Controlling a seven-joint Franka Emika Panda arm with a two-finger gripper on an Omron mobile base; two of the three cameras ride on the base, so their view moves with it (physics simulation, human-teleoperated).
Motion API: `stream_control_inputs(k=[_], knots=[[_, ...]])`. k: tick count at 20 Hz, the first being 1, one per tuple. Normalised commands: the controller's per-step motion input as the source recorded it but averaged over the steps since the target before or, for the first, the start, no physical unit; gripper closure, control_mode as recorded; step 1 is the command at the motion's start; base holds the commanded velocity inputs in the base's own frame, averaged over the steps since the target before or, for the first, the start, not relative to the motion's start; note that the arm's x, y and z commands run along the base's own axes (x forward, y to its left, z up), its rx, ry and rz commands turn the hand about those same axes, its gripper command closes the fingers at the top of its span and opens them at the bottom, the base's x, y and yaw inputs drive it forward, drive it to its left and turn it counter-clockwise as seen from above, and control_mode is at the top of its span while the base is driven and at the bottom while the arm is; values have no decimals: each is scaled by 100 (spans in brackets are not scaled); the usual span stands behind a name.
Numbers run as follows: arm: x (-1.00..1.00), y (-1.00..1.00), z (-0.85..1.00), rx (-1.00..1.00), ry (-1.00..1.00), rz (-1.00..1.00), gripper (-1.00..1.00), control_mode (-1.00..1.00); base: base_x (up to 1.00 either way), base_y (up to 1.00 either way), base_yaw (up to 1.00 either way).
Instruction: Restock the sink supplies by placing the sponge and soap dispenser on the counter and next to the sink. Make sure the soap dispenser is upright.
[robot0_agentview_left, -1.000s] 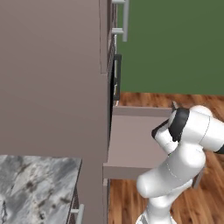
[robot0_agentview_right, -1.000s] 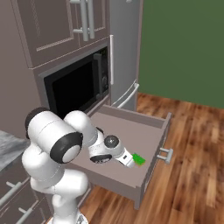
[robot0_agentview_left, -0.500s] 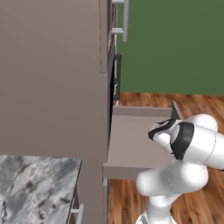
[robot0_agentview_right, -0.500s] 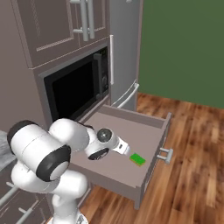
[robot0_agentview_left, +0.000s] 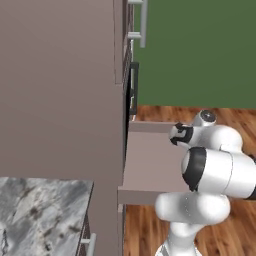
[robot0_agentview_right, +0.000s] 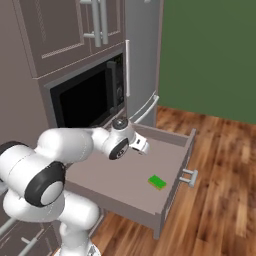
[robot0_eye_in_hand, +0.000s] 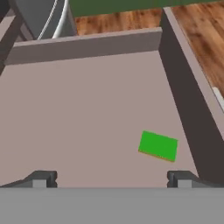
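Sponge (robot0_eye_in_hand: 158, 146) lies flat in the drawer (robot0_eye_in_hand: 87, 109) beneath the wide-open, empty end effector (robot0_eye_in_hand: 111, 179).

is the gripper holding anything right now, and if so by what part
Nothing is held. The gripper hangs open above the pulled-out drawer, and the green sponge lies flat on the drawer floor, untouched.

Green sponge (robot0_eye_in_hand: 158, 145), mauve drawer (robot0_eye_in_hand: 87, 113)

sponge (robot0_eye_in_hand: 158, 146) in drawer (robot0_eye_in_hand: 87, 48) — near front
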Motion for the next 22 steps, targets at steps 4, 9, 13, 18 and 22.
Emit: stream_control_inputs(k=[4, 9, 13, 18, 22], knots=[[26, 0, 9, -1, 22, 16, -100, -100, 0, 0, 0], [26, 0, 0, 0, 20, 28, -100, -100, 0, 0, 0], [7, -6, -5, -4, 14, 27, -100, -100, 0, 0, 0], [-25, -22, -20, -6, 1, 27, -100, -100, 0, 0, 0], [-43, -13, -31, -10, 0, 26, -100, -100, 0, 0, 0]])
